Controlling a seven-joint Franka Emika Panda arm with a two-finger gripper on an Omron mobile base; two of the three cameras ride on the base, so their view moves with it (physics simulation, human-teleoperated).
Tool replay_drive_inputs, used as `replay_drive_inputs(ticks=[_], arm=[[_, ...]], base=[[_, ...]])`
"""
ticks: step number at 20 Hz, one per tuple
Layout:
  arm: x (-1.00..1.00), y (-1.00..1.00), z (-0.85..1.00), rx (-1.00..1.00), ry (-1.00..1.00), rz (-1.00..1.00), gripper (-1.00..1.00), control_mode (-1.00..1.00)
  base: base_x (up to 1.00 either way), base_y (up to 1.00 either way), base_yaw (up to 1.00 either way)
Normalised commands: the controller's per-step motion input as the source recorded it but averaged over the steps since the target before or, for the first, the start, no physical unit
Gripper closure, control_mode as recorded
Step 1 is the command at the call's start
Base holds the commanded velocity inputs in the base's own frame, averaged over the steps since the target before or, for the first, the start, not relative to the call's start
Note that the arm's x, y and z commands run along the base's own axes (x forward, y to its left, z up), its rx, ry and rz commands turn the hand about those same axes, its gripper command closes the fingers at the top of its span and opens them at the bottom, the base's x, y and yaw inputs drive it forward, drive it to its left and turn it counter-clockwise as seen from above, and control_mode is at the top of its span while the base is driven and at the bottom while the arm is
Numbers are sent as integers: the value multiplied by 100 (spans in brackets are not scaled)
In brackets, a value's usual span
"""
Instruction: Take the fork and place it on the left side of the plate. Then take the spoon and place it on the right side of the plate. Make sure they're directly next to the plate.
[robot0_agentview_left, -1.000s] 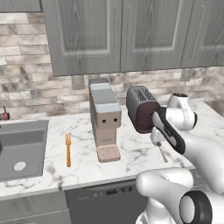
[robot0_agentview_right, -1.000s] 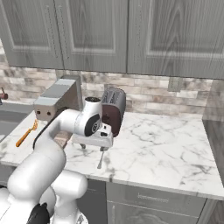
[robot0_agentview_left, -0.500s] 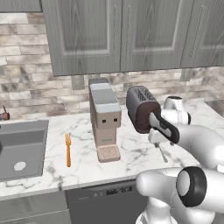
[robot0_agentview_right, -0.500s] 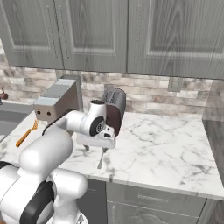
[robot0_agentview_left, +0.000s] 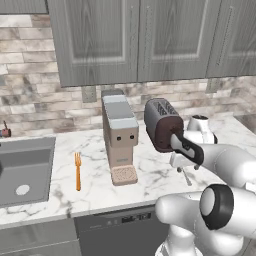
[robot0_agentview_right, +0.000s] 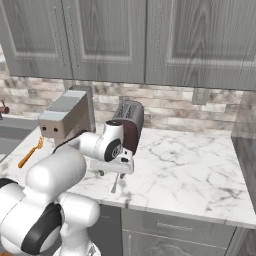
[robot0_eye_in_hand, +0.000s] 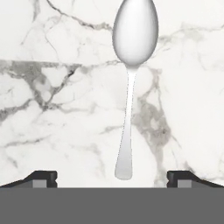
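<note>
Jaws: spread as wide as they go, empty; the gripper (robot0_eye_in_hand: 112, 177) hangs over the spoon's handle end, one finger tip (robot0_eye_in_hand: 43, 176) well out on each side, touching nothing.
Spoon (robot0_eye_in_hand: 131, 78): flat on the marble surface (robot0_eye_in_hand: 52, 109), handle end toward the jaws, bowl away; seen from the base it lies in front of the toaster (robot0_agentview_left: 162, 125), near the surface's front edge.
Step in hand: judged to be the approach to a grasp on the spoon, though the task names the fork first.
Doing it well: the handle runs between the tips, so the closing line already crosses it; come straight down, keep the handle centred, close on the thin shaft rather than the bowl. It is low and slim: tips must reach almost to the surface or they will skid over it.
Fork (robot0_agentview_left: 78, 170): orange, untouched, left of the coffee machine (robot0_agentview_left: 120, 135), beside the sink (robot0_agentview_left: 25, 170).
</note>
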Motion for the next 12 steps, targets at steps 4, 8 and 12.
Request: replay_drive_inputs(ticks=[4,8,12], arm=[[5,0,-7,0,-3,0,-100,-100],[4,-4,-17,0,-1,0,-100,-100],[14,0,-26,0,0,0,-100,-100]], base=[[0,0,0],[0,0,0],[0,0,0]])
